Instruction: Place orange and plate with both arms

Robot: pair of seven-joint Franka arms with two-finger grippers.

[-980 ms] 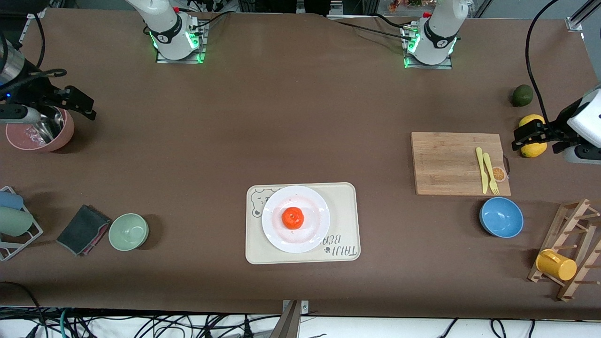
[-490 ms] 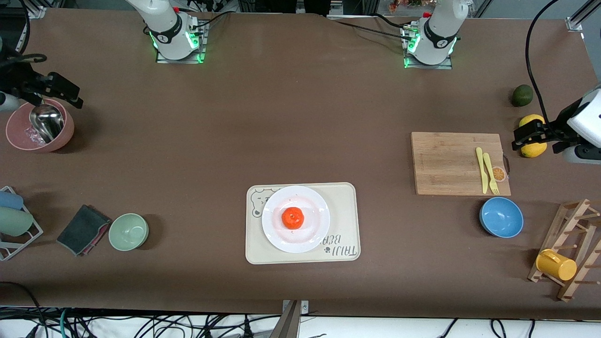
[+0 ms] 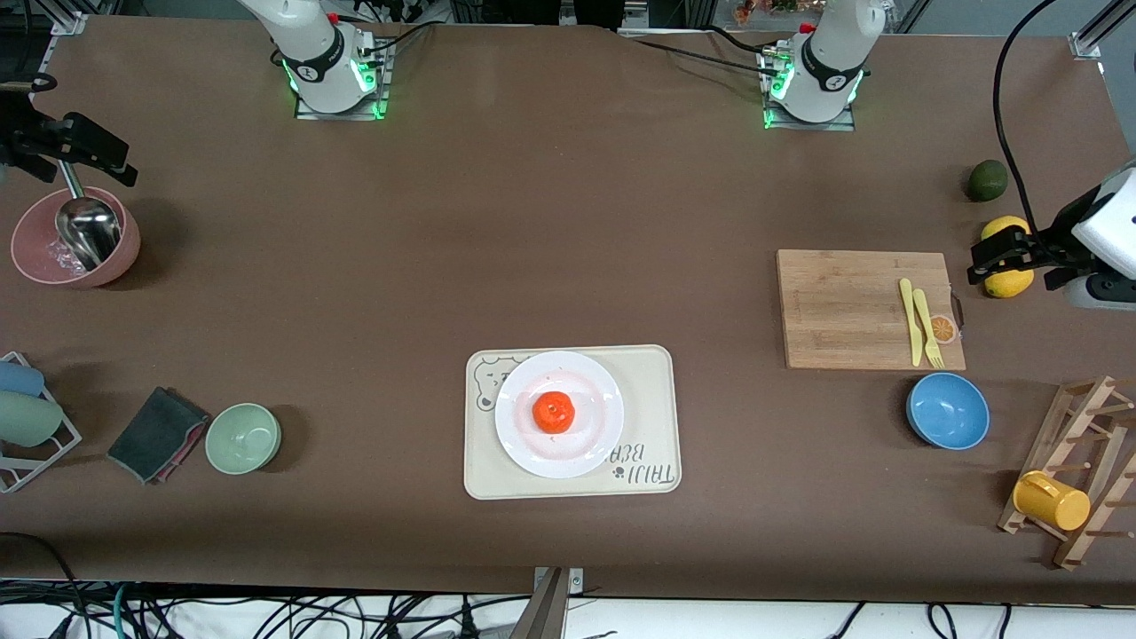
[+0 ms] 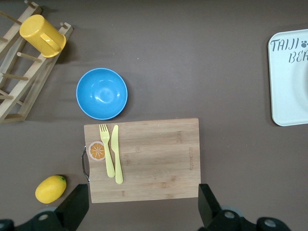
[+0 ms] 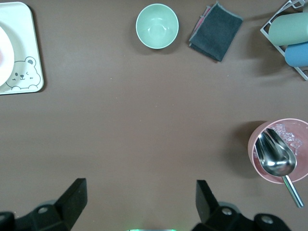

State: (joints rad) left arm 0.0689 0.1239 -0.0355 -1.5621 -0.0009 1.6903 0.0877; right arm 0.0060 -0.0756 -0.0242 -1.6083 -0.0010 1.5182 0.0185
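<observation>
Brown tabletop (image 3: pixel 568 222) fills the frame, orange (image 3: pixel 554 412) sitting on the white plate (image 3: pixel 590 448) lower centre on the bear-print tray (image 3: pixel 652 390), left gripper (image 4: pixel 144 204) and right gripper (image 5: pixel 139 199) both spread wide and empty at opposite table ends.

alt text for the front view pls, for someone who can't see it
An orange sits on a white plate on a cream bear-print tray at the middle of a brown table. Both arms are pulled away, empty and open: the right gripper above a pink bowl, the left gripper over a lemon.
</observation>
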